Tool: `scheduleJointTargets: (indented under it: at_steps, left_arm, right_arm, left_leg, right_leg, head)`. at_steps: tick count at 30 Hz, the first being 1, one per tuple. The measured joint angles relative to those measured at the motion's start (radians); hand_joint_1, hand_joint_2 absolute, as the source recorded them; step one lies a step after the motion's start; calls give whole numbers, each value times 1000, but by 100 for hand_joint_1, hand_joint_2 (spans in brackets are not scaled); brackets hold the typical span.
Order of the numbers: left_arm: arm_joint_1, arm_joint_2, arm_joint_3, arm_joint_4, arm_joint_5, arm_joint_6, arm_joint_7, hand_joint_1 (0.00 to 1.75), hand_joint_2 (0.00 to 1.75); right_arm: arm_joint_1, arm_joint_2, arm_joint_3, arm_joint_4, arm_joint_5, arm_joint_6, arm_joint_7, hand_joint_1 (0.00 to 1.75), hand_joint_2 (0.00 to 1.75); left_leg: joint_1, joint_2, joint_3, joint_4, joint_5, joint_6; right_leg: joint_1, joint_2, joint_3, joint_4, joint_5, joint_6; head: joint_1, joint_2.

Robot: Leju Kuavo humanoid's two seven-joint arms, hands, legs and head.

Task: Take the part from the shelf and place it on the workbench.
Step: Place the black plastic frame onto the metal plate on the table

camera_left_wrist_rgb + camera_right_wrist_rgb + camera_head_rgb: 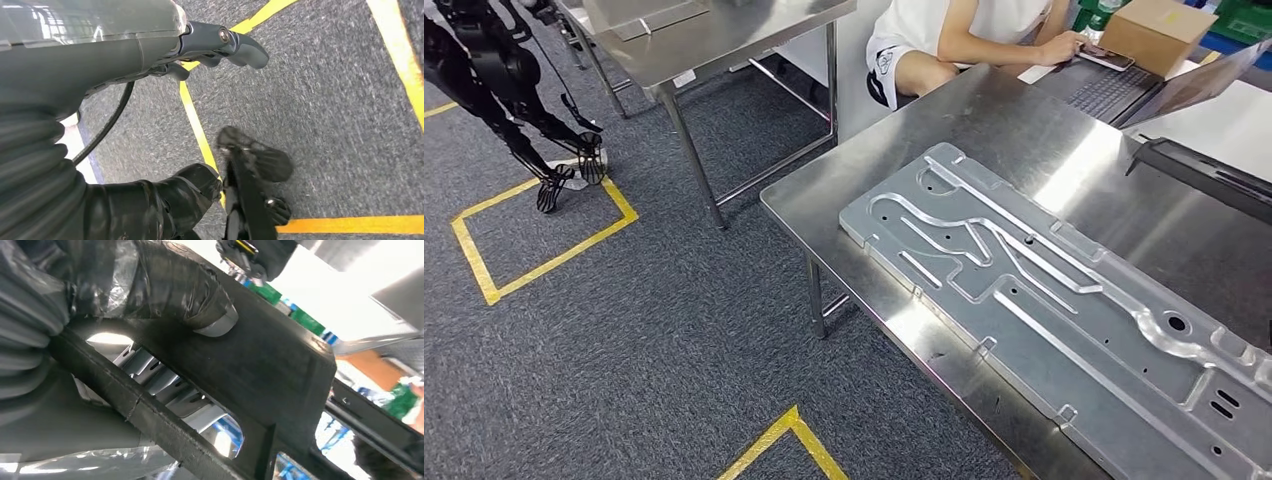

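The right hand [165,290] is wrapped tight around a black part [260,365], with its thumb pressed on the flat face and silver fingers [165,385] peeking through a hole in it; the part runs off the picture, so its full shape is hard to tell. The left hand [220,45] hangs over the grey carpet [340,100] holding nothing, its fingers loose. Above the workbench [984,130], the held black part [1204,170] is cut off at the right edge, beside a long metal plate [1044,300].
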State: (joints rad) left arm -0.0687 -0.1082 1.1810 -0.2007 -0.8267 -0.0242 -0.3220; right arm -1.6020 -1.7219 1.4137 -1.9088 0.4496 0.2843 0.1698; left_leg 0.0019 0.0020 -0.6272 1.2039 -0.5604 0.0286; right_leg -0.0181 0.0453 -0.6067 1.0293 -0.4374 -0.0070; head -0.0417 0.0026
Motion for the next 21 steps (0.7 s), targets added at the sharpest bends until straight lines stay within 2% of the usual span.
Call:
scheduleJointTargets:
  at_steps: [2,3,5,7,9,11,12,13,14,16,17,18,21]
  left_arm:
    - [1,1,2,0,0,0,1,0,175]
    - [1,1,3,0,0,1,1,0,175]
    - [-1,1,4,0,0,1,2,0,175]
    - [-4,1,5,0,0,1,2,0,175]
    - [-3,1,5,0,0,1,2,0,175]
    - [1,1,6,0,0,1,2,0,175]
    - [2,1,6,0,0,1,3,0,175]
    - [3,1,6,0,0,1,3,0,175]
    - [4,1,6,0,0,1,3,0,175]
    - [5,1,6,0,0,1,3,0,175]
    - [4,2,6,0,0,1,3,0,175]
    - [4,2,6,0,-1,1,2,0,175]
    - [1,1,6,0,-2,2,2,0,175]
  right_arm:
    - [28,-3,0,0,-5,-22,6,175,175]
    - [38,-6,0,0,-8,-24,7,175,175]
    - [51,-12,0,0,-13,-25,8,175,175]
    - [57,-18,-1,0,-14,-25,8,175,175]
    - [62,-23,0,0,-14,-26,8,175,175]
    - [67,-25,0,0,-14,-27,8,175,175]
    - [70,-25,0,0,-14,-27,8,175,175]
    - [73,-25,0,0,-14,-27,8,175,175]
    - [75,-25,0,0,-14,-27,8,175,175]
    - [75,-25,0,0,-14,-27,8,175,175]
    - [76,-25,0,0,-14,-27,8,175,175]
    - [77,-25,0,0,-14,-27,8,175,175]
    - [82,-27,0,0,-21,-29,10,175,175]
  left_leg:
    - [-3,-8,48,-126,59,9]
    - [-5,-10,60,-161,71,12]
    - [-10,-9,63,-177,74,18]
    - [-9,-4,71,-193,86,30]
    - [-6,2,78,-209,98,41]
    - [-7,6,76,-211,100,43]
    - [-8,8,75,-210,100,43]
    - [-8,9,74,-208,99,41]
    - [-7,10,73,-205,97,39]
    - [-5,12,73,-197,90,31]
    - [-6,12,73,-191,86,25]
    - [-7,12,72,-186,83,20]
    - [-8,12,71,-182,78,6]
  right_leg:
    - [3,10,0,4,-3,5]
    - [3,13,-1,5,-3,9]
    - [0,18,-3,4,-2,23]
    - [-5,6,-5,10,-8,33]
    - [-7,-20,-31,71,-52,41]
    - [-12,-36,-84,189,-115,51]
    - [-15,-37,-106,236,-131,56]
    - [-18,-39,-112,252,-128,60]
    - [-21,-41,-99,228,-107,64]
    - [-26,-48,-33,104,-48,68]
    - [-25,-50,-6,49,-29,66]
    - [-22,-50,10,17,-22,60]
    - [-15,-44,10,12,-23,37]
  head:
    - [0,0]
    - [1,0]
    - [1,0]
    - [1,0]
    - [3,0]
    - [4,0]
    - [4,0]
    - [4,0]
    - [4,0]
    - [4,0]
    - [4,0]
    - [4,0]
    - [3,0]
